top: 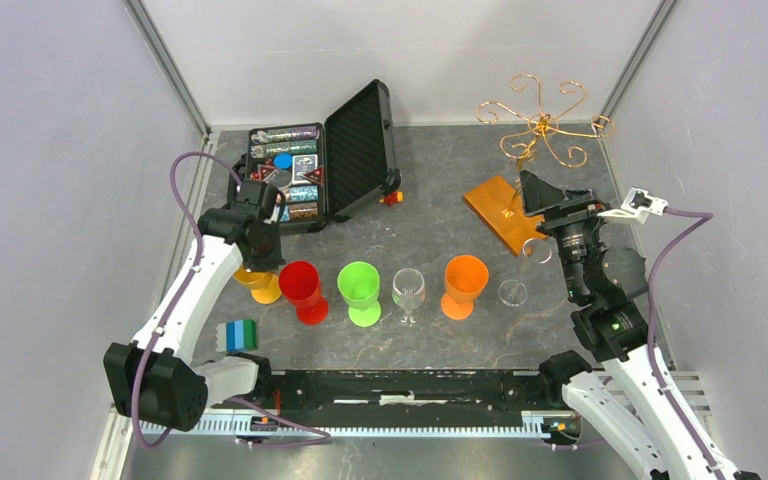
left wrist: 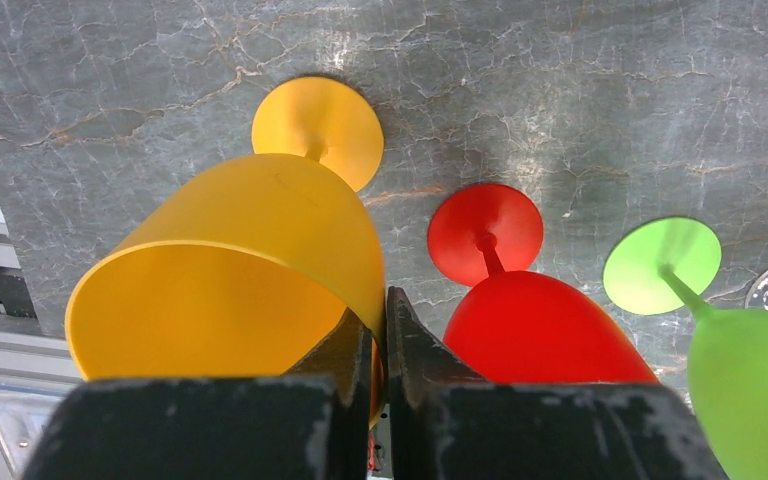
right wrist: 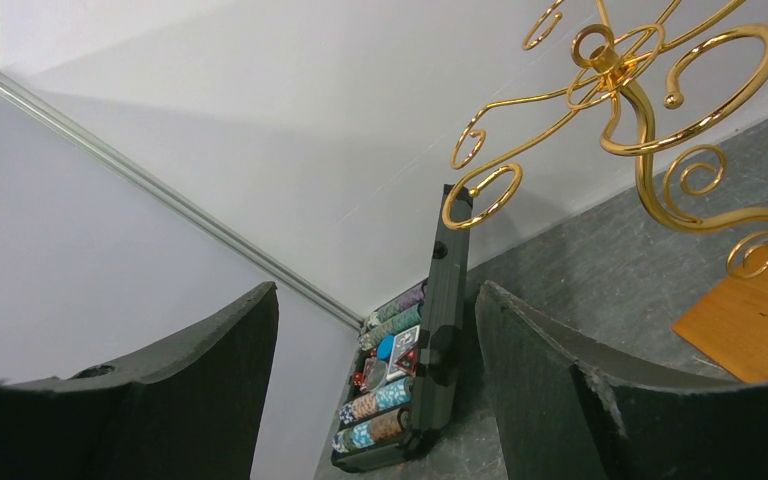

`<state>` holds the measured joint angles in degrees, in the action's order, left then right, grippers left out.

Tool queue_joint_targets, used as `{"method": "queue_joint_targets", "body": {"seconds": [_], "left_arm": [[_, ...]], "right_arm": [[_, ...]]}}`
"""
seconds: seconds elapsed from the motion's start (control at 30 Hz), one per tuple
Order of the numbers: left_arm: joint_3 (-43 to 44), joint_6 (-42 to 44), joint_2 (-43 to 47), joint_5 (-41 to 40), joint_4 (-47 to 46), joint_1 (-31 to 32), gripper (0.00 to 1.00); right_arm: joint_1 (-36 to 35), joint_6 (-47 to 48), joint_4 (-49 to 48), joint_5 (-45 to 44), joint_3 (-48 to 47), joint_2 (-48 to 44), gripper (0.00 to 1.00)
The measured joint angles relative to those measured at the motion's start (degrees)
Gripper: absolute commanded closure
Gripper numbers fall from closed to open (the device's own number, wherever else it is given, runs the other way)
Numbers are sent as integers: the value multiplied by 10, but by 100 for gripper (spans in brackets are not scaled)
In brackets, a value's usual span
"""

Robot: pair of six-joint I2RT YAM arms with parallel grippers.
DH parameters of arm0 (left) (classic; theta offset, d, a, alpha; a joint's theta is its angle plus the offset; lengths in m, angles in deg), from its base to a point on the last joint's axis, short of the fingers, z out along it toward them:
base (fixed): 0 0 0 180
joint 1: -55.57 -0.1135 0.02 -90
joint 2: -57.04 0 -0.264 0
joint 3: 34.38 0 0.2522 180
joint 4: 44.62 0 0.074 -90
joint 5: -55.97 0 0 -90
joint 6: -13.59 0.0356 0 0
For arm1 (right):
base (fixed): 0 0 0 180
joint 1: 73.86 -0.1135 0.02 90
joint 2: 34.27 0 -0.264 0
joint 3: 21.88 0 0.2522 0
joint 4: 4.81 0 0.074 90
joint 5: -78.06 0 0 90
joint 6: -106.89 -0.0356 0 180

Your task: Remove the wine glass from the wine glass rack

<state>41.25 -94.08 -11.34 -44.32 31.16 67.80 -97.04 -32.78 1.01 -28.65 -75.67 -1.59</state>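
Observation:
The wine glass rack point(top: 542, 125), gold wire on an orange-brown wooden base point(top: 505, 212), stands at the back right; I see no glass on the curled arms point(right wrist: 625, 95) that show. A row of wine glasses stands across the middle: yellow point(top: 260, 285), red point(top: 303, 288), green point(top: 360, 290), clear point(top: 408, 290), orange point(top: 464, 283), and another clear one point(top: 512, 292). My left gripper point(left wrist: 380, 310) is shut on the yellow glass's rim point(left wrist: 260, 240), whose foot rests on the table. My right gripper point(right wrist: 375, 300) hangs open and empty high above the table, beside the rack's upper part.
An open black case point(top: 360, 150) with poker chips point(top: 285, 170) lies at the back left, also seen in the right wrist view as the case point(right wrist: 440, 330). A blue-green block stack point(top: 238, 335) sits near the left arm's base. Grey walls close in both sides.

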Motion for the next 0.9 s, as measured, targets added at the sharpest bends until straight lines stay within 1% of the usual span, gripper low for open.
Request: {"method": "queue_joint_targets", "body": {"seconds": [0.03, 0.07, 0.17, 0.3, 0.37, 0.43, 0.6, 0.67, 0.7, 0.73, 0.9], "left_arm": [[0, 0, 0, 0, 0, 0, 97], [0, 0, 0, 0, 0, 0, 95], [0, 0, 0, 0, 0, 0, 76], [0, -1, -2, -1, 0, 0, 59], [0, -1, -3, -3, 1, 0, 56], [6, -2, -3, -7, 6, 0, 50], [58, 0, -3, -17, 13, 0, 32], [86, 2, -1, -22, 16, 0, 20], [101, 3, 0, -23, 17, 0, 7], [116, 5, 3, -26, 18, 0, 0], [183, 9, 25, -16, 22, 0, 0]], "right_arm": [[0, 0, 0, 0, 0, 0, 24], [0, 0, 0, 0, 0, 0, 24], [0, 0, 0, 0, 1, 0, 24], [0, 0, 2, 0, 1, 0, 24], [0, 0, 4, -1, 1, 0, 24], [0, 1, 7, -1, 1, -2, 23], [0, 6, 22, -2, 1, -10, 23], [0, 12, 31, -5, 1, -16, 23], [0, 15, 34, -7, 1, -19, 23], [0, 19, 39, -10, 0, -23, 23], [0, 74, 84, -35, -33, -35, 21]]}}
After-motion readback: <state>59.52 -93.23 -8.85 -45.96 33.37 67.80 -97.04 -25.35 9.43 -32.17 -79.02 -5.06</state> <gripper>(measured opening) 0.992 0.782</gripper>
